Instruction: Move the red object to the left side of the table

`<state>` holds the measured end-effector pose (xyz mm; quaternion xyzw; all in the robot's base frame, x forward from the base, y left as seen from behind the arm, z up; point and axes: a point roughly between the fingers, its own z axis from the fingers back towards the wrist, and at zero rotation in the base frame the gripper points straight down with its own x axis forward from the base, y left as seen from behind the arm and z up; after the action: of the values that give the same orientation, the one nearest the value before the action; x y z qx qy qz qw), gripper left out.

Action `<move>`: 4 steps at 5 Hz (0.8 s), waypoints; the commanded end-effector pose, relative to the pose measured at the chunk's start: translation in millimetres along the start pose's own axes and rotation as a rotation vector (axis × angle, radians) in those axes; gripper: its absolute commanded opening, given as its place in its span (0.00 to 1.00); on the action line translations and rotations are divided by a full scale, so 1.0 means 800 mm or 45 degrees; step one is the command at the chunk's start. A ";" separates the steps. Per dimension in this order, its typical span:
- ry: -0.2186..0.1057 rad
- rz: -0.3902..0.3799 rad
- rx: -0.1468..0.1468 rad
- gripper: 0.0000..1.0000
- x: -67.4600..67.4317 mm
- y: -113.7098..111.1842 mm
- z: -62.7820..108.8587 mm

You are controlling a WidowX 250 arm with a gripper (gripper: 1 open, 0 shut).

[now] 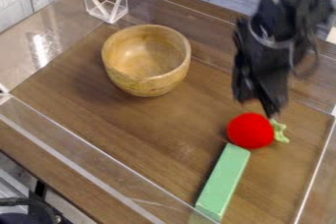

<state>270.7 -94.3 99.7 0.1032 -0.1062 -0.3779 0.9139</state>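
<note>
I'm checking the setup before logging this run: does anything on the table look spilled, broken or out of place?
Nothing stands out. The wooden bowl sits upright and empty, the red object rests intact against the end of the green block, and the table shows no spill.

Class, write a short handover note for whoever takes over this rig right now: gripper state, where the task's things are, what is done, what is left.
Gripper: just above the small round red strawberry-like toy, holding nothing; frame too blurred to tell open or shut.
Red toy: right side of the dark brown wooden table, at the top end of the long light-green block.
Round wooden bowl: upper left.
Done: nothing.
Left: grasp the toy, carry it left.
</note>
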 end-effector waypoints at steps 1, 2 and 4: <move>-0.069 -0.076 0.018 0.00 0.008 -0.009 0.018; -0.096 -0.159 0.006 0.00 0.004 0.005 0.045; -0.149 -0.278 0.019 1.00 -0.002 0.019 0.078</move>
<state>261.5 -88.4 153.6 0.0959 -0.1310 -0.4790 0.8627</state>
